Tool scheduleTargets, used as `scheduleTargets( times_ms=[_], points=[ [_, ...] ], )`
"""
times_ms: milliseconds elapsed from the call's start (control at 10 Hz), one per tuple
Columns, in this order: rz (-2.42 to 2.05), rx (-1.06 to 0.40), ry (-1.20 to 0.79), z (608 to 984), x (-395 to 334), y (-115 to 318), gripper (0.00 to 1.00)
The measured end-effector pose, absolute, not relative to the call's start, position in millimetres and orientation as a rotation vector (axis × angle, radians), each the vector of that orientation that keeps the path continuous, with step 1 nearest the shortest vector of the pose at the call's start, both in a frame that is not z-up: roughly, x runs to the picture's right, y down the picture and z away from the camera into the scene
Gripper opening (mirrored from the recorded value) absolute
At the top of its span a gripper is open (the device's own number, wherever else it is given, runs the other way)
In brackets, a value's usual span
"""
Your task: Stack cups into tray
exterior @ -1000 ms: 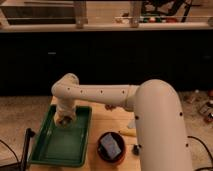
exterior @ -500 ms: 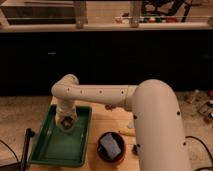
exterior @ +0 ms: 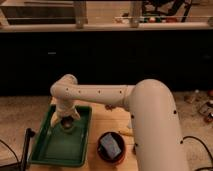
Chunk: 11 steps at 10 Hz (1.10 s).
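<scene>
The gripper hangs from the bent white arm over the far half of the tray, directly above a small round cup; it is open. The cup sits inside the tray near its far rim, its colour indistinct. The green tray lies on the left part of a wooden table. To the tray's right, apart from it, stands a reddish-brown bowl holding a dark bluish object.
</scene>
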<state>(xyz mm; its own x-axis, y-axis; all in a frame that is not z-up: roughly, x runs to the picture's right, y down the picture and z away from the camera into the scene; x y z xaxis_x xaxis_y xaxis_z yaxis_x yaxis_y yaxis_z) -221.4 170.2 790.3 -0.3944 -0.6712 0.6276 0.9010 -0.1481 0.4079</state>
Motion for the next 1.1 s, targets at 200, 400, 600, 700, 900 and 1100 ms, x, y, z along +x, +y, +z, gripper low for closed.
scheduleTargets(
  times_ms=[200,400,600,700,900,1100],
  points=[
    [-1.786,-0.352,-0.905,786.2,-221.4,168.5,0.8],
    [-1.8,-0.32,-0.892,778.0,-224.0,163.4,0.8],
    [-1.821,-0.29,-0.865,767.7,-224.9,156.3,0.8],
    [-1.83,-0.278,-0.849,763.0,-224.7,152.7,0.8],
    [-1.856,-0.245,-0.805,750.1,-227.3,143.8,0.8],
    [-1.871,-0.202,-0.77,737.9,-229.6,134.1,0.8]
  ],
)
